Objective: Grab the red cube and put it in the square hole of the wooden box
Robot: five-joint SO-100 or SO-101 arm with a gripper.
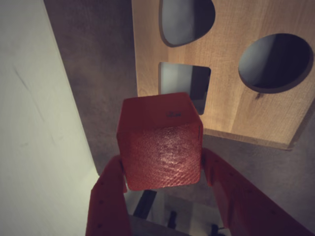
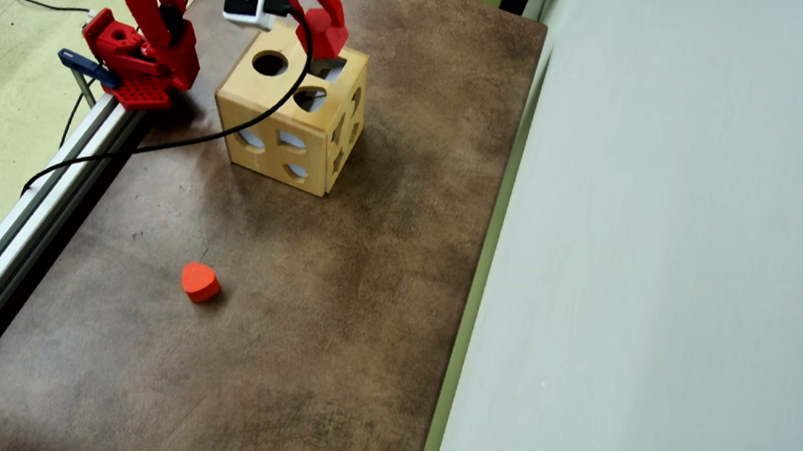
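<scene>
The red two-finger gripper (image 1: 162, 167) is clamped on the red textured cube (image 1: 160, 142), one finger on each side face, held in the air above the light wooden box with cut-out holes (image 1: 246, 64). In the wrist view the cube sits just short of the dark square hole (image 1: 184, 81), overlapping its near edge. The overhead view shows the gripper (image 2: 326, 44) over the box's (image 2: 292, 116) top far corner; the cube itself can be made out there between the fingers.

To do this step well, judging from the frames: nudge fwd until the cube is centred over the hole, square its edges w/ the hole's sides, then lower before releasing.

A cube has no long axis; its top face points toward the wrist cam and looks slightly rotated vs. the hole's edges.

An orange-red heart-shaped block (image 2: 199, 282) lies on the brown table (image 2: 326, 339), well apart.
</scene>
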